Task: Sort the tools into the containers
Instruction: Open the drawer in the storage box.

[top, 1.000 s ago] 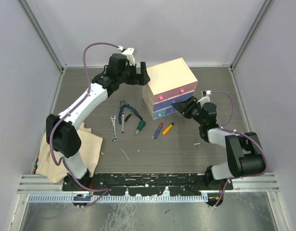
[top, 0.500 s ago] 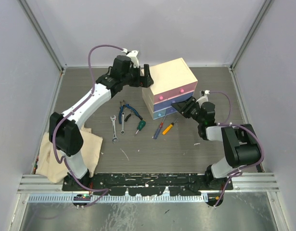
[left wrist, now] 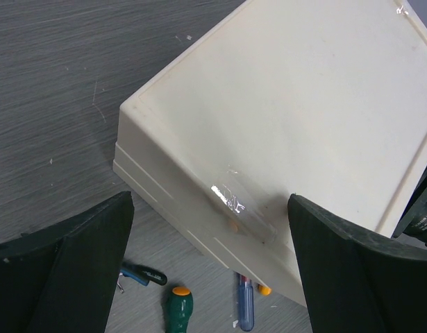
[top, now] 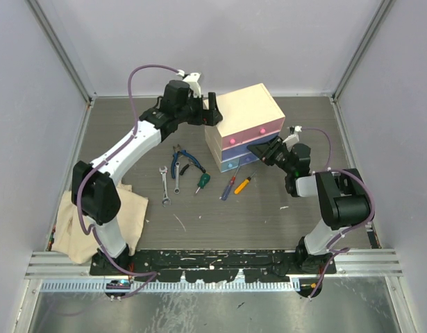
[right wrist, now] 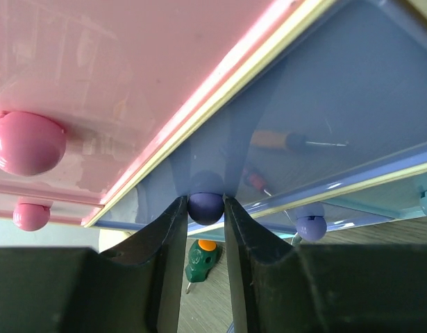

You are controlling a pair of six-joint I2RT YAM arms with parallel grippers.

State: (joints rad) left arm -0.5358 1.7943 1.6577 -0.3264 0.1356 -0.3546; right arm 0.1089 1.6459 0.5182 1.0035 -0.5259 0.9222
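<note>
Purple drawer (right wrist: 352,90), front toward the right arm (top: 341,201), knob (right wrist: 205,207) tight in right claw (right wrist: 205,202); left claw (left wrist: 210,201) wide above chest (left wrist: 282,104).

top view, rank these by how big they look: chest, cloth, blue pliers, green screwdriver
1. chest and cloth: they look about alike, and the cloth is partly covered, so I won't rank one over the other
2. blue pliers
3. green screwdriver

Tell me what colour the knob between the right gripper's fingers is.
The knob is purple; the right wrist view shows it best.
</note>
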